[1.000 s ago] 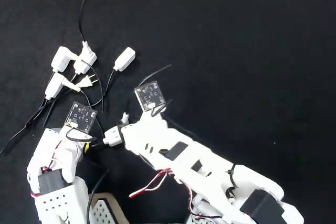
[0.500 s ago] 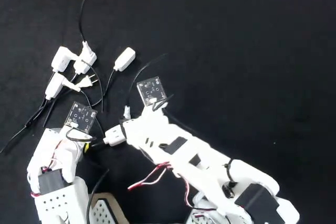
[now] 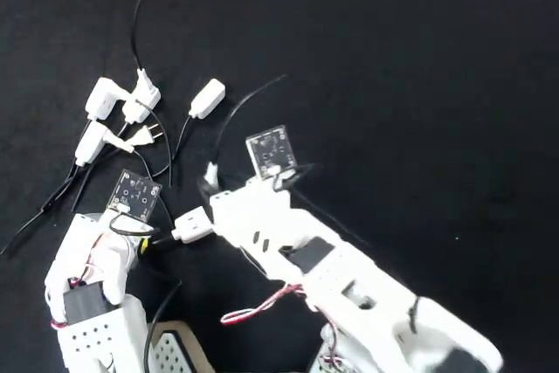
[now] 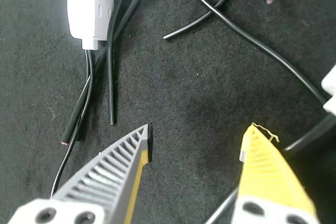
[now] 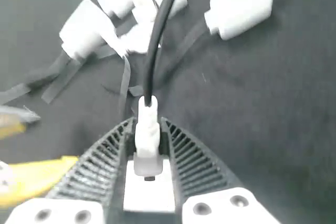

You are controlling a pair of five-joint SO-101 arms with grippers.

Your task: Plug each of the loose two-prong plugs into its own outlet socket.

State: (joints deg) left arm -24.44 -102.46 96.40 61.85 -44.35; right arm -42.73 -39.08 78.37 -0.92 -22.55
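Note:
My right gripper is shut on a white plug, whose black cord runs away over the cloth. From above, that gripper is left of centre, and the cord curves up and to the right. My left gripper is open over bare black cloth, low at the left in the high view. Several loose white plugs and sockets lie tangled at the upper left, one with two bare prongs. A separate white socket lies beside them.
A small white block on a black cord sits between the two arms. A white socket body and loose black cords lie beyond my left gripper. The black cloth covers the table.
My right arm has lifted a little, still holding the plug, and the cord's free end moved with it. The left arm has not moved.

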